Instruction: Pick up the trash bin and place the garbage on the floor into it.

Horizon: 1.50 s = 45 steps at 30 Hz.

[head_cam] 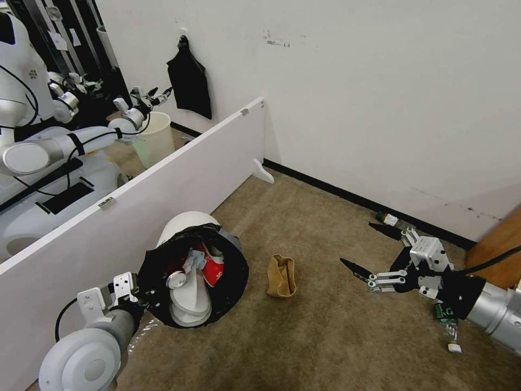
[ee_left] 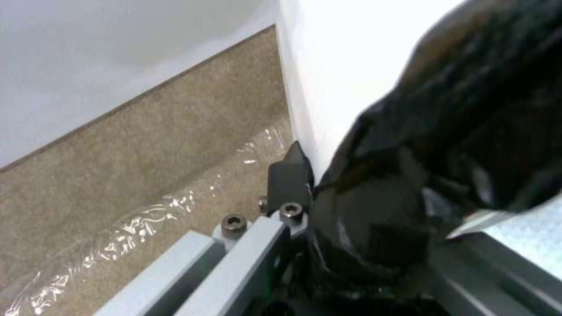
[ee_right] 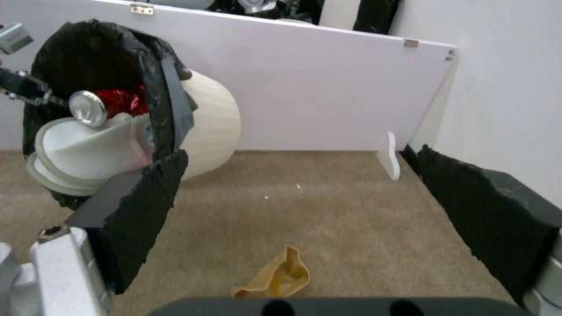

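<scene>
Bin held tipped by left gripper, clamped on bag rim, mouth turned sideways. Right gripper spread wide, high over carpet, near paper bag. Slippers and can may be spilled if tipped more. Bottle seen by wall from head; hidden from right wrist.

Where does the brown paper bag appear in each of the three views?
Head view: the brown paper bag lies on the carpet, between the tilted trash bin and the right tool.
Left wrist view: not in it.
Right wrist view: near the lower edge, between the tool's fingers.
Shared landmark: the white partition board.
</scene>
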Tool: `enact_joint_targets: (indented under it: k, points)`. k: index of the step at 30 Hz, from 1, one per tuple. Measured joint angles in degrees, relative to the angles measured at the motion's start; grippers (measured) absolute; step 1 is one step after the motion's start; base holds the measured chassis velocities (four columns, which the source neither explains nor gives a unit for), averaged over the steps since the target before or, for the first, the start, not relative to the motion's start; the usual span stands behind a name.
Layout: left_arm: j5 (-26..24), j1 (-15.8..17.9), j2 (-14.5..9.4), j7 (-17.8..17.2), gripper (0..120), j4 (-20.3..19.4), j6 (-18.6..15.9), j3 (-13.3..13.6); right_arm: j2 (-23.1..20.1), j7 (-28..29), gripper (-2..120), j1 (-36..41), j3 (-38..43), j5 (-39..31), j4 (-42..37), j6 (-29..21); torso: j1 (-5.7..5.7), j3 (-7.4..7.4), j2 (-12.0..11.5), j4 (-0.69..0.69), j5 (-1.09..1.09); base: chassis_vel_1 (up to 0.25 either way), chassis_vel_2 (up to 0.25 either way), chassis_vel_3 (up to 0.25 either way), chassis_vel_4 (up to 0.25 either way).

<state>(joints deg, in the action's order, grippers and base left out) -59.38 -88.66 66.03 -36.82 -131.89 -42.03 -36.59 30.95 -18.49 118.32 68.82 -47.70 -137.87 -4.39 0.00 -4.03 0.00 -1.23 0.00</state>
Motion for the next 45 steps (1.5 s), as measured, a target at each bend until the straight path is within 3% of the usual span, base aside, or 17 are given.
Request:
enact_joint_targets:
  k: [45]
  points:
    - [0.30,0.33,0.70,-0.27,0,0.21,0.24,0.26,1.33,-3.38,100,-0.43,0.33,-0.40,-0.28,-1.31,0.00,0.00,0.00,0.00,0.00,0.000,0.000,0.000,0.000]
